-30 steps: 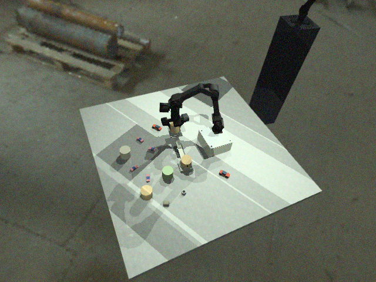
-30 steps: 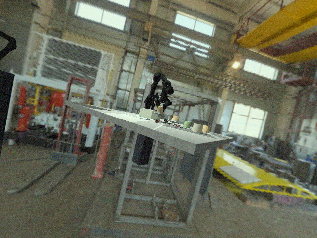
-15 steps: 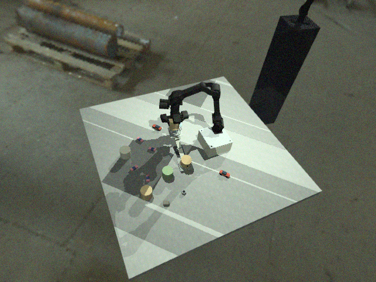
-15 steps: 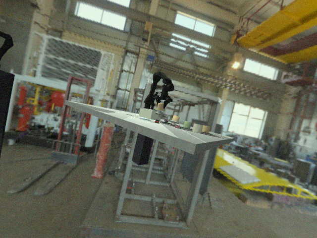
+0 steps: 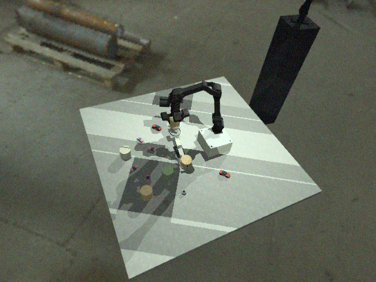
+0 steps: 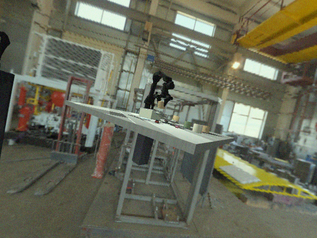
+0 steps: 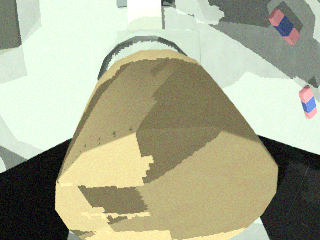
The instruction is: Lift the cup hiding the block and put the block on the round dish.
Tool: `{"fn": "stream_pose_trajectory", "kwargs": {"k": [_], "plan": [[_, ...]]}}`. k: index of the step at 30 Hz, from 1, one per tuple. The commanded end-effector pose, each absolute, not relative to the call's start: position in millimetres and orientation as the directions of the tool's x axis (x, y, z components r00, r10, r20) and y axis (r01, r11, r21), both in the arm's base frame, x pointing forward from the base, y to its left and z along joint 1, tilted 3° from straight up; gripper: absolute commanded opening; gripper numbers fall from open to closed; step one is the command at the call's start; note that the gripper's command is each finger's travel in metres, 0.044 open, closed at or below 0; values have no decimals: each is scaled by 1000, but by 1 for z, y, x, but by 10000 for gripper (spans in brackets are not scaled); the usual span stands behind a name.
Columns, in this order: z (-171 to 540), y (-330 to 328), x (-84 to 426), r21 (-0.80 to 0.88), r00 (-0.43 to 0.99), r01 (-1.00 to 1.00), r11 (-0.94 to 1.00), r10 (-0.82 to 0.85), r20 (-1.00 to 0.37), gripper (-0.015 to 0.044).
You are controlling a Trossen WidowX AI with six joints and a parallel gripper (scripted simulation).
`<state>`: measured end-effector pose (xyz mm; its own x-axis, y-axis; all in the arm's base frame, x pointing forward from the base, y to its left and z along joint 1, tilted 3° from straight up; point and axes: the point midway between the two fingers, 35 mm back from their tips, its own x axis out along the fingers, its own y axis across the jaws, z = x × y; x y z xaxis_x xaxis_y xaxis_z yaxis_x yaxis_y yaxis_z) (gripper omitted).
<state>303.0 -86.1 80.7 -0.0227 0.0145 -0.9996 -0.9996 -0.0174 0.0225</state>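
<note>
My gripper (image 5: pixel 174 117) (image 6: pixel 161 100) (image 7: pixel 159 142) is shut on a tan cup (image 5: pixel 174 123) (image 6: pixel 160 104) (image 7: pixel 200 170) and holds it raised above the table. A thin round rim (image 5: pixel 174 135) (image 7: pixel 106 61) shows below the held cup; I cannot tell whether it is a balance pan or the dish. The pale beam of the balance (image 5: pixel 178 142) (image 7: pixel 145 17) runs from there toward the other tan cup (image 5: pixel 185 161) (image 6: pixel 175 118), which stands upright at the far end. The block is not seen; the held cup hides much of the wrist view.
A white box (image 5: pixel 215 138) (image 6: pixel 147 113) is beside the arm base. Green (image 5: pixel 167 170) (image 6: pixel 187 124), cream (image 5: pixel 124 153) (image 6: pixel 197 127) and tan (image 5: pixel 146 192) (image 6: pixel 205 128) cylinders stand on the table. Red toy cars (image 5: pixel 156 127) (image 5: pixel 224 174) and several small pink-and-blue pieces (image 5: pixel 140 139) (image 7: pixel 308 102) lie around.
</note>
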Motion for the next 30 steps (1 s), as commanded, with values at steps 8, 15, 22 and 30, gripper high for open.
{"fn": "stream_pose_trajectory", "kwargs": {"k": [8,15,22,30], "plan": [[98,-86,301,19,-19,-1000,-23,8,-1000,0],[106,-86,300,19,-19,-1000,-23,8,-1000,0],[101,-85,300,23,-23,-1000,-17,15,-1000,0],[101,-85,300,23,-23,-1000,-17,15,-1000,0]]}}
